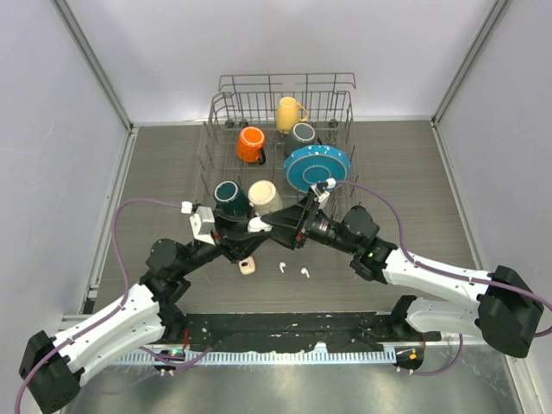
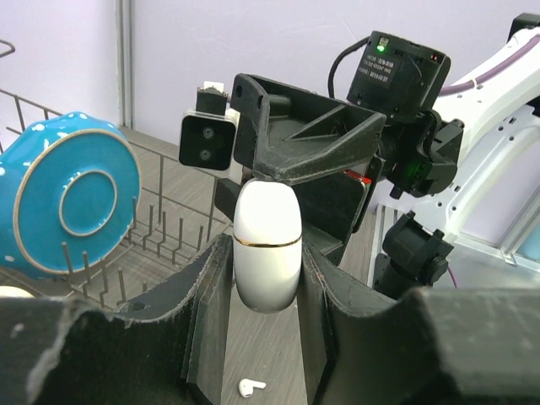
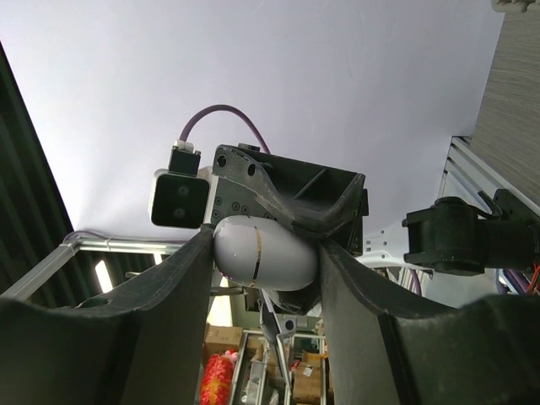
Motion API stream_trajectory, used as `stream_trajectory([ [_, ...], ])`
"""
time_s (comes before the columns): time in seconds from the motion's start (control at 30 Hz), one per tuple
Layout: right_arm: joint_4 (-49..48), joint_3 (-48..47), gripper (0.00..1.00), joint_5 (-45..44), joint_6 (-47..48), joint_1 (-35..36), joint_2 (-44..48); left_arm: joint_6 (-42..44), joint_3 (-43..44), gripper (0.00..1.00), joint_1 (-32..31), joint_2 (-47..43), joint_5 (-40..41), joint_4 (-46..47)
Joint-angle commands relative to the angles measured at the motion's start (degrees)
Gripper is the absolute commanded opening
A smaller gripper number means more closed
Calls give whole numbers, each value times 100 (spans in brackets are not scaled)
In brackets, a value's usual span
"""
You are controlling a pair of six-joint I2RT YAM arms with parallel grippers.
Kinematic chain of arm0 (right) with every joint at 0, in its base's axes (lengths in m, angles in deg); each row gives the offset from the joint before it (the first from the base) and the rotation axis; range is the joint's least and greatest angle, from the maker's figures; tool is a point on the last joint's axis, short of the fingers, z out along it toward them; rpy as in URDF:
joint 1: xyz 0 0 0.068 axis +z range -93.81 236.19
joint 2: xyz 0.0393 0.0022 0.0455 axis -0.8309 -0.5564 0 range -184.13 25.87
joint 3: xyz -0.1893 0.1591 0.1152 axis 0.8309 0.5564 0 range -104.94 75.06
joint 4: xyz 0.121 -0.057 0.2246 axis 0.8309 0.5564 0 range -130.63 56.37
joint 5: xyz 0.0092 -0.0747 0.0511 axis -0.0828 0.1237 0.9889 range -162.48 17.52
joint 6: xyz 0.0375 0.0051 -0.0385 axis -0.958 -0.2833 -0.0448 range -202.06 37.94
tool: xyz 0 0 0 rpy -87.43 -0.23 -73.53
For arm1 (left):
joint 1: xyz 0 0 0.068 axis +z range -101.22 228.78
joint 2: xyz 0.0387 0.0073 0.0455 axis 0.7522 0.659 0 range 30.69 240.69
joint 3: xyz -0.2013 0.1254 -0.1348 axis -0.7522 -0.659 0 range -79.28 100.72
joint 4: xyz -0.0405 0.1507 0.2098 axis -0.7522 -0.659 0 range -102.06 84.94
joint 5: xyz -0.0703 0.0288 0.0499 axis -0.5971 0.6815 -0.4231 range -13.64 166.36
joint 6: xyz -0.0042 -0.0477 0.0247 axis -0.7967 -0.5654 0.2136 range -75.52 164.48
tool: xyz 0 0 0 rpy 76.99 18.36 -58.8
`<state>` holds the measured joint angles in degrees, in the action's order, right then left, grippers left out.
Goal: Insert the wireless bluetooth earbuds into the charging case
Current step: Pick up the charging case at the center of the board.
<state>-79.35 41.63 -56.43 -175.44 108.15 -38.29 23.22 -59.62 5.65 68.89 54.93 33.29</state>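
A handover is under way: the right jaws are clamped onto one end, and the left jaws are closing on the other end, of a glossy white egg-shaped plastic charging case (image 2: pixel 267 221), lid closed, held clear above the grey wood-grain worktop (image 1: pixel 414 190). Two tiny white short-stemmed plastic earbuds (image 1: pixel 281 267) lie loose on the worktop below, near a small pale rounded case (image 1: pixel 247 266).

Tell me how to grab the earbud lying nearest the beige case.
Probably pinch the earbud across its narrow width, coming straight down from above: it lies flat on the table, apart from the beige case and the other earbud, leaving room either side. Its stem points toward the robot.
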Motion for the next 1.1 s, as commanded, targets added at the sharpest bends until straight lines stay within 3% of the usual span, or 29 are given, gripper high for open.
stream_trajectory([
  [0.0,-382,-58,15,-6,-39,33,53,-89,-41,38,-2,-49,166,594],
  [0.27,-470,-41,14,-6,-83,33,9,-212,-50,36,-11,83,113,806],
  [0.43,-540,-6,14,-6,-119,33,9,-230,-24,19,-11,144,78,815],
  [0.53,-566,-6,15,12,-119,33,0,-230,-24,1,-11,162,42,797],
  [0.6,-558,-6,22,12,-75,33,18,-230,-32,0,-11,171,77,780],
  [0.63,-540,3,37,12,4,33,26,-239,-50,0,-2,162,121,779],
  [0.73,-190,-40,62,-67,328,33,228,-239,-76,0,-11,136,139,779],
  [0.77,412,-93,73,-189,730,24,437,-247,-94,0,-11,127,148,762],
  [0.83,1301,-399,83,-479,1293,24,746,-265,-146,0,-11,92,148,762],
  [0.87,2306,-558,84,-620,1871,24,1017,-291,-173,0,-11,74,148,814],
  [0.97,3822,-1147,84,-1349,2883,24,1335,-379,-418,0,-11,4,288,1216],
  [1.07,4485,-1411,84,-1579,3378,33,1652,-458,-831,0,-11,56,499,2163],
])
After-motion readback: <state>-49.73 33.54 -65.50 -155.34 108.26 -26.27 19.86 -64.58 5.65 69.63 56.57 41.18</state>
